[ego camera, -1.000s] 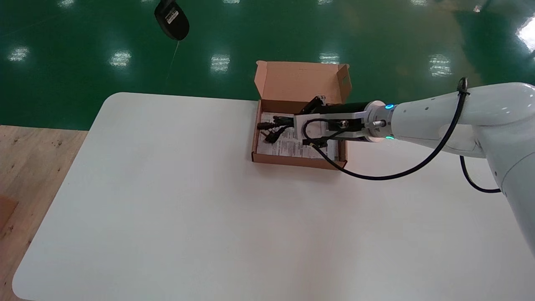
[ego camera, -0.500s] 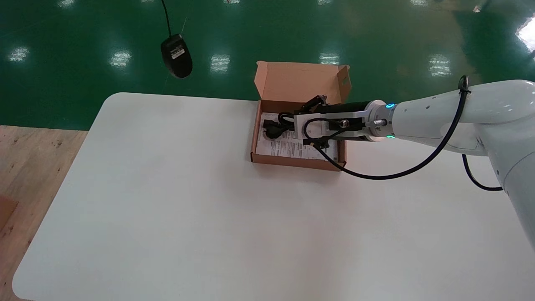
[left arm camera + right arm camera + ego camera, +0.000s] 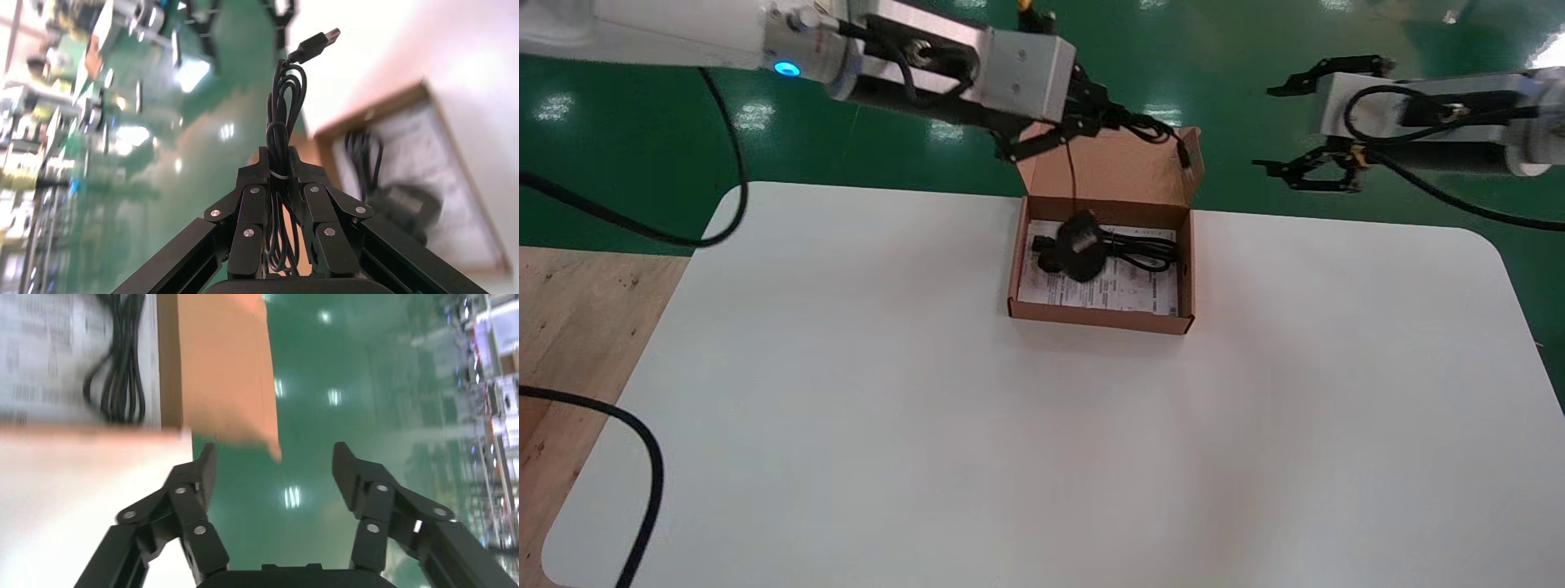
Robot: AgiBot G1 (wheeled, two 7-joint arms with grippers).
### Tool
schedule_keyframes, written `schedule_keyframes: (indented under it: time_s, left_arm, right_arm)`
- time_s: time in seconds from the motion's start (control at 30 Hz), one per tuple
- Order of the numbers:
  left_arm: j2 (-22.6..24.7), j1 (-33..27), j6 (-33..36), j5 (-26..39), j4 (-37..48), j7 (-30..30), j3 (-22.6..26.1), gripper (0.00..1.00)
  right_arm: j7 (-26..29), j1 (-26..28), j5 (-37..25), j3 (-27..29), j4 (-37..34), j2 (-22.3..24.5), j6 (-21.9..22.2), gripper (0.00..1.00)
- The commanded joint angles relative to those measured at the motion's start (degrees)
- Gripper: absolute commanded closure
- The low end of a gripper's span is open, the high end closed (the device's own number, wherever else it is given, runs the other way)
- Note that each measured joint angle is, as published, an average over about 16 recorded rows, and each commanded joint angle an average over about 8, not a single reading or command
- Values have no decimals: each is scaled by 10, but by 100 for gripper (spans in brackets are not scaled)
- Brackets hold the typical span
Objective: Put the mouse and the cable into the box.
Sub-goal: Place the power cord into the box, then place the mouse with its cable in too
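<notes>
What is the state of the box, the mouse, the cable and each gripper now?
box: open, lid standing up.
cable: lying inside the box.
mouse: hanging by its cord over the box.
mouse cord: bundled, held above the box.
left gripper: fingers shut on the mouse cord.
right gripper: fingers open, empty, right of the box.

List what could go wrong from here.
1. The left gripper is shut on the cord bundle above the rear flap of the box; released there, the bundle might drop outside it.
2. The mouse hangs over the black cable, so it may settle tilted.
The right gripper is clear of the box, open.
</notes>
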Motion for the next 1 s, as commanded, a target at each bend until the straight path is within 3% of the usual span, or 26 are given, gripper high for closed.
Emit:
schedule_keyframes:
  time_s: [0.03,0.47,0.83,0.9,1.0]
  left_arm:
    - [12,20,1,-10,-12,6,-3,100]
    - [16,154,-216,-54,-114,-95,81,100]
    - [12,195,-247,-90,-130,-218,161,100]
    - [12,197,-252,-94,-132,-234,172,93]
    - [13,202,-262,-99,-135,-253,186,56]
  right_arm:
    - [2,14,-4,-2,-7,24,-14,0]
    - [9,40,-31,-21,-24,89,-43,0]
    - [6,60,-48,-33,-19,116,-72,0]
    - [6,65,-53,-36,-18,122,-80,0]
    - [6,70,-58,-40,-16,129,-91,0]
